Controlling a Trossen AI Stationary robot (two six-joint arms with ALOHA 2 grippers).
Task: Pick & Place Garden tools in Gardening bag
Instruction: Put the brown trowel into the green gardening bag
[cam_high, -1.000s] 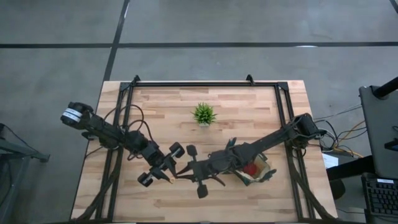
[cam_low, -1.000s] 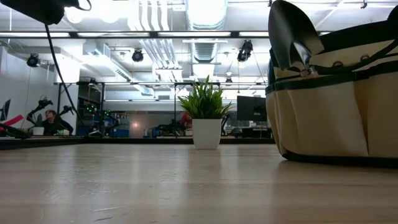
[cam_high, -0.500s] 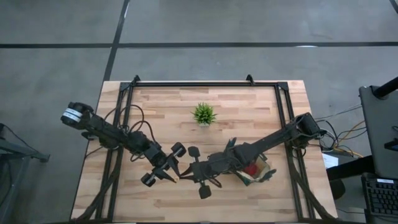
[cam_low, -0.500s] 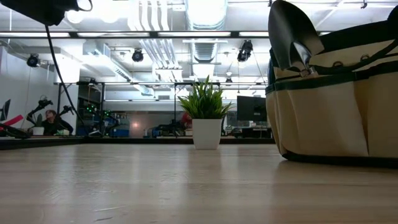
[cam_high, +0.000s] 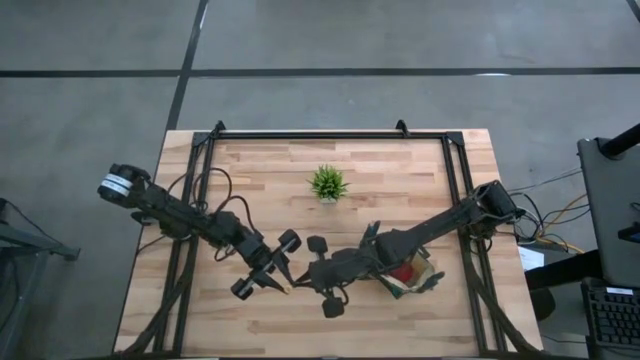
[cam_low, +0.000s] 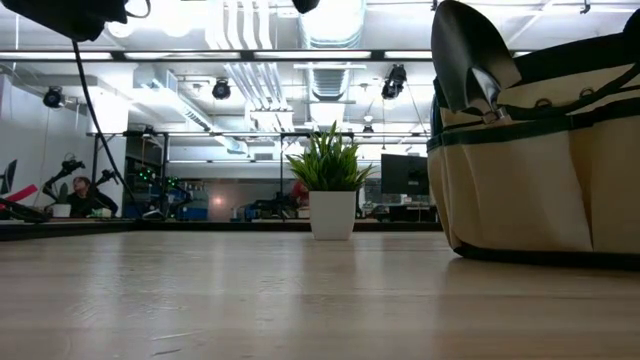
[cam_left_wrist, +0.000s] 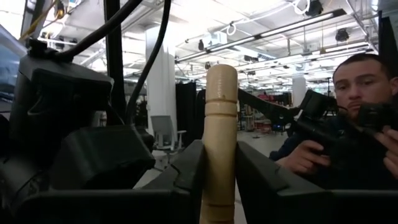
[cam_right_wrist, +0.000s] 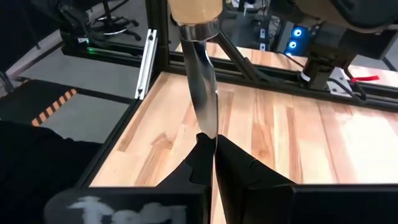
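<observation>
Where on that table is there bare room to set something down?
Bare wood lies left of the potted plant, and along the near edge of the table below both arms. It is crowded mid-table, where the left tool and right tool share a trowel, beside the gardening bag.

The trowel (cam_left_wrist: 220, 143) has a pale wooden handle and silver blade; the gardening bag (cam_low: 540, 170) looks olive-tan, dark-trimmed.

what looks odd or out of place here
One trowel is pinched from both ends in mid-air: the left end effector grips its wooden handle, while the right end effector is shut on the blade tip. Another trowel already stands in the bag.
</observation>
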